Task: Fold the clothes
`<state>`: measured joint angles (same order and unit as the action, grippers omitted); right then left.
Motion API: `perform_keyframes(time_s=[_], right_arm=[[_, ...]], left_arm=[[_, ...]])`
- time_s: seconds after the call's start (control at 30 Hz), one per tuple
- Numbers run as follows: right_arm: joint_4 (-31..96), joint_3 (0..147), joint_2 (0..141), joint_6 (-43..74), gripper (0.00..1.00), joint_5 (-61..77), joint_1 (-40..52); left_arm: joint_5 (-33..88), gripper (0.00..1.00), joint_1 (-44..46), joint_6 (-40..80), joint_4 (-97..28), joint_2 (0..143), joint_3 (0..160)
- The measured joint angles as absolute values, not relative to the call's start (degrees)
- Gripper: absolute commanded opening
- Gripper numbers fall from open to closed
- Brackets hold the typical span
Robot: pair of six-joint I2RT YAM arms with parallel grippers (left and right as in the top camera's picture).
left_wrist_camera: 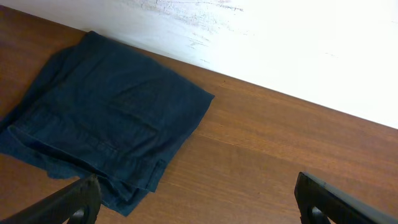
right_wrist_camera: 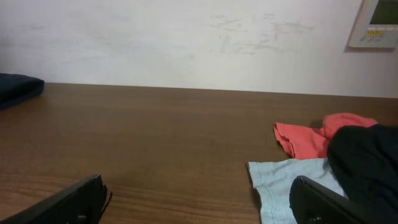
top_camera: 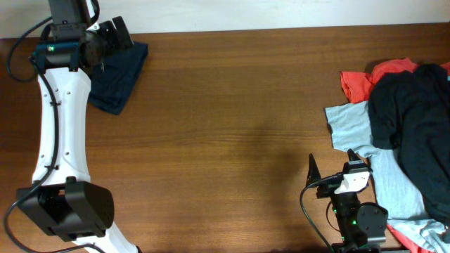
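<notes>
Cut off at the right edge of the overhead view is a pile of three items: one dark garment (top_camera: 411,119) overlies one light blue T-shirt (top_camera: 351,126) and one red garment (top_camera: 365,81), so none shows whole. One pair of navy shorts (top_camera: 119,74) lies folded at the far left corner of the table (top_camera: 232,126), partly covered from above by the left gripper (left_wrist_camera: 198,183) (fingers spread wide, holding nothing). The right gripper (right_wrist_camera: 199,186) stands equally wide and bare beside the pile.
</notes>
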<state>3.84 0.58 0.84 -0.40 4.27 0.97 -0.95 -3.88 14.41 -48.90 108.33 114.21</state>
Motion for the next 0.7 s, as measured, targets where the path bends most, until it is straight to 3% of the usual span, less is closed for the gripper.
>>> perform_keyframes(time_s=[0.7], right_arm=[[3.8, 0.6, 0.8, -0.4, 0.99, 4.3, 1.0]], left_arm=[[-1.0, 0.99, -2.8, 14.4, -48.8, 104.8, 113.7]])
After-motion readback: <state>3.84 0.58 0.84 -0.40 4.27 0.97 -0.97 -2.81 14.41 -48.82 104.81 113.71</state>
